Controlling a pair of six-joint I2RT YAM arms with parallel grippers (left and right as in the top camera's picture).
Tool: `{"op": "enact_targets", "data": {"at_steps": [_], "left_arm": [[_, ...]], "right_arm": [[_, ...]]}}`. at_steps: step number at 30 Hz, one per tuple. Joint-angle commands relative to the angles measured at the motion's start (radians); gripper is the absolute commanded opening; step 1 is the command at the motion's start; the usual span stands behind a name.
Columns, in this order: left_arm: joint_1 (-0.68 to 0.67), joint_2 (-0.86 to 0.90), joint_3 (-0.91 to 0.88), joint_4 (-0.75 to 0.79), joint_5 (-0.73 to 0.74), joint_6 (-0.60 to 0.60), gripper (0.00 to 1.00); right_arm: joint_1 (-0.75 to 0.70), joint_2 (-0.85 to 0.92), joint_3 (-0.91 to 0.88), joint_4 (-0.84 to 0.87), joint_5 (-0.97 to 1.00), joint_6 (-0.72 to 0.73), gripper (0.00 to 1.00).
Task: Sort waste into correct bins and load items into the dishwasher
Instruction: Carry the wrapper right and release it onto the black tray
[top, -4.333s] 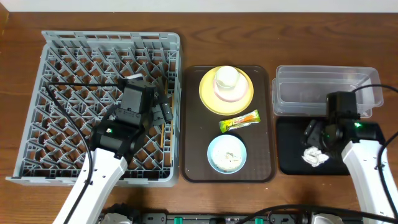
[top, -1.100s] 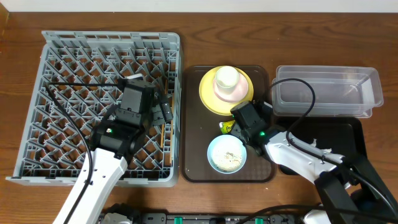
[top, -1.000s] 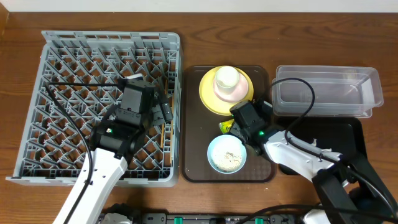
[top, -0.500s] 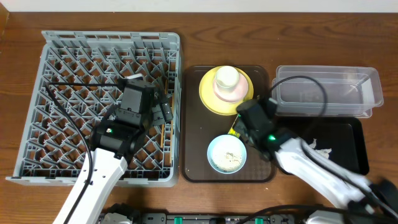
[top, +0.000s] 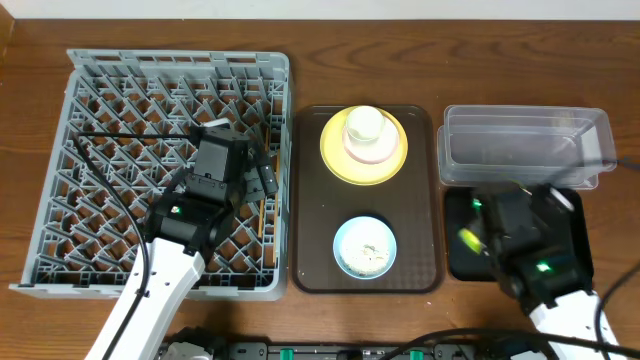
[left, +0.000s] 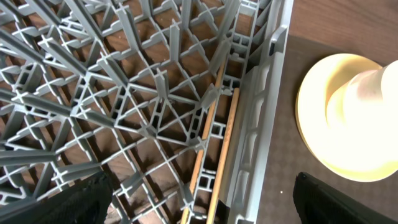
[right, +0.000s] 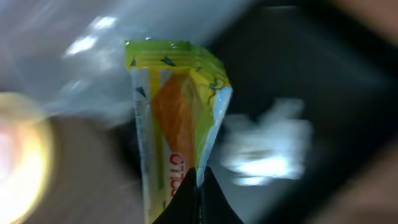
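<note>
The right pincer (right: 199, 190) is pressed together on only the bottom edge of the snack wrapper (right: 177, 118), which stands up from the tips toward 12 o'clock. It is over the black tray (top: 458, 265) at the table's 4 o'clock, with the crumpled tissue (right: 267, 149) lying at the wrapper's 3 o'clock. That thin hold is the weak point. Both views of this arm are smeared, so it looks to be moving fast, and light foil could slide free and drop onto the table (top: 420, 40). The clear tub (top: 520, 150) sits touching the tray at its 12 o'clock, so a mistimed release may put the wrapper in the wrong bin. The foil might also cling to a pad. The left pincer (left: 214, 199) hangs spread over the dish rack (top: 120, 100) at 9 o'clock, above the chopsticks (left: 219, 149), well clear.
</note>
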Motion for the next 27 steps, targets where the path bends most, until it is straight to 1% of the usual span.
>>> {"op": "enact_targets", "data": {"at_steps": [1,5,10,12,16,17,18,19,21,22,23,25,26,27], "left_arm": [[0.004,-0.005,0.014,-0.003,0.003,-0.002,0.94],[0.004,-0.005,0.014,-0.003,0.003,-0.002,0.93],[0.004,-0.005,0.014,-0.003,0.003,-0.002,0.93],[0.004,-0.005,0.014,-0.003,0.003,-0.002,0.93],[0.004,-0.005,0.014,-0.003,0.003,-0.002,0.93],[0.004,-0.005,0.014,-0.003,0.003,-0.002,0.94],[0.004,-0.005,0.014,-0.003,0.003,-0.002,0.93],[0.004,-0.005,0.014,-0.003,0.003,-0.002,0.93],[0.004,-0.005,0.014,-0.003,0.003,-0.002,0.93],[0.004,-0.005,0.014,-0.003,0.003,-0.002,0.93],[0.004,-0.005,0.014,-0.003,0.003,-0.002,0.94],[0.004,-0.005,0.014,-0.003,0.003,-0.002,0.93],[0.004,-0.005,0.014,-0.003,0.003,-0.002,0.94],[0.004,-0.005,0.014,-0.003,0.003,-0.002,0.93]], "right_arm": [[-0.098,-0.005,-0.006,-0.081,0.146,0.142,0.01],[-0.183,-0.002,-0.049,-0.082,0.14,0.174,0.01],[-0.213,-0.002,-0.15,-0.005,0.134,0.246,0.02],[-0.213,-0.002,-0.199,0.075,0.101,0.256,0.08],[-0.213,-0.002,-0.209,0.12,0.075,0.245,0.26],[-0.213,-0.003,-0.209,0.129,0.078,0.218,0.31],[-0.213,-0.003,-0.209,0.138,0.084,0.179,0.33],[-0.213,-0.003,-0.209,0.148,0.089,0.134,0.37],[-0.213,-0.003,-0.208,0.181,0.096,0.003,0.44],[-0.213,-0.003,-0.205,0.198,0.093,-0.069,0.45],[-0.213,-0.003,-0.179,0.217,0.047,-0.225,0.5],[-0.213,-0.003,-0.127,0.215,-0.026,-0.364,0.51],[-0.213,-0.002,-0.092,0.206,-0.075,-0.43,0.54],[-0.213,-0.002,-0.044,0.194,-0.15,-0.52,0.54]]}}
